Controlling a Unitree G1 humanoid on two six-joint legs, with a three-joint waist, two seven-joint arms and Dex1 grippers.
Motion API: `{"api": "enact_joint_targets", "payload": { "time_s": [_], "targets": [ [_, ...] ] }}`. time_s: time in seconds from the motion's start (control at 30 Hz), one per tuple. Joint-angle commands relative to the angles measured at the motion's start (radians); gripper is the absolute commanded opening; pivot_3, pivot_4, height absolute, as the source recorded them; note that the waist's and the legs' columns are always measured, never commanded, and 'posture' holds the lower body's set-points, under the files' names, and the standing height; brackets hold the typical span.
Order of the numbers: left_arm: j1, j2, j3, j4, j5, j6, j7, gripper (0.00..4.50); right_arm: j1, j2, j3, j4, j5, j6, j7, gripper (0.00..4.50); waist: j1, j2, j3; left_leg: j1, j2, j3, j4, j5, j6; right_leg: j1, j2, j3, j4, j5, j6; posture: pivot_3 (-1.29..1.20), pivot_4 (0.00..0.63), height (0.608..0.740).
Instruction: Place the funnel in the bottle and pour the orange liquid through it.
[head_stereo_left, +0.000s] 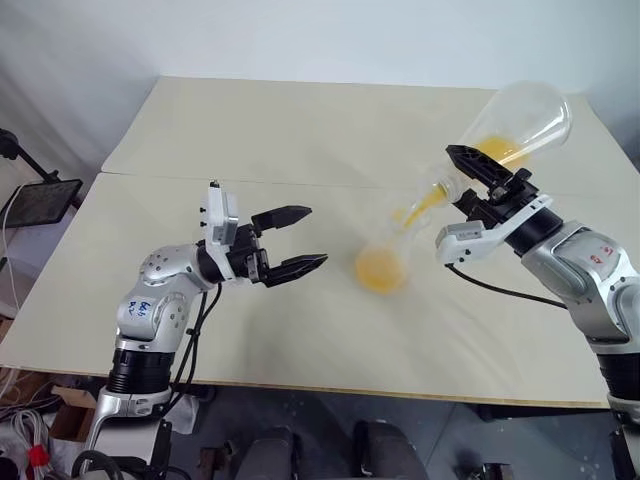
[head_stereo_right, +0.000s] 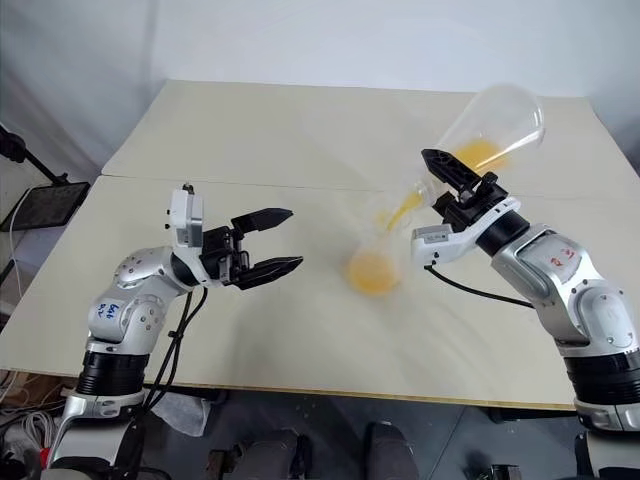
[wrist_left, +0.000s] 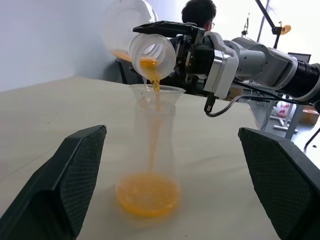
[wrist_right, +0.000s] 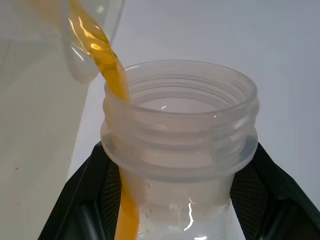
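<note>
The frosted bottle (wrist_left: 150, 145) stands upright on the table, with the clear funnel (wrist_left: 156, 92) seated in its neck. My right gripper (head_stereo_left: 480, 175) is shut on the neck of a clear flask (head_stereo_left: 520, 125), which is tipped mouth-down over the funnel. A stream of the orange liquid (wrist_left: 152, 75) runs from the flask's mouth (wrist_right: 180, 100) into the funnel. A round pool of it (head_stereo_left: 380, 270) lies in the bottle's base, and some is still in the flask (head_stereo_left: 498, 150). My left gripper (head_stereo_left: 315, 237) hangs open just left of the bottle, clear of it.
The cream table (head_stereo_left: 300, 130) has a seam across its middle, and its front edge runs close under my arms. A black stand (head_stereo_left: 40, 200) is off the table's left side. A person (wrist_left: 199, 12) sits off the table's right side.
</note>
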Motion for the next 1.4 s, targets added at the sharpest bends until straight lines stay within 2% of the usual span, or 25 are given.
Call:
{"api": "enact_joint_targets", "payload": {
  "time_s": [0.03,1.4],
  "targets": [
    [-0.013,-0.002,0.002,-0.013,0.001,-0.019,0.004,4.5,-0.027,-0.016,-0.008,-0.039,0.01,-0.008,-0.009,2.49,0.001,0.0,0.0,0.0,0.0,0.0,0.0,0.0,0.0,0.0,0.0,0.0,0.0,0.0,0.0,0.0,0.15,0.74],
    [-0.016,-0.012,0.005,-0.005,0.006,-0.027,0.008,4.5,-0.03,-0.023,0.004,-0.001,-0.037,0.005,-0.077,2.49,0.0,0.0,0.0,0.0,0.0,0.0,0.0,0.0,0.0,0.0,0.0,0.0,0.0,0.0,0.0,0.0,0.15,0.74]
  ]
}}
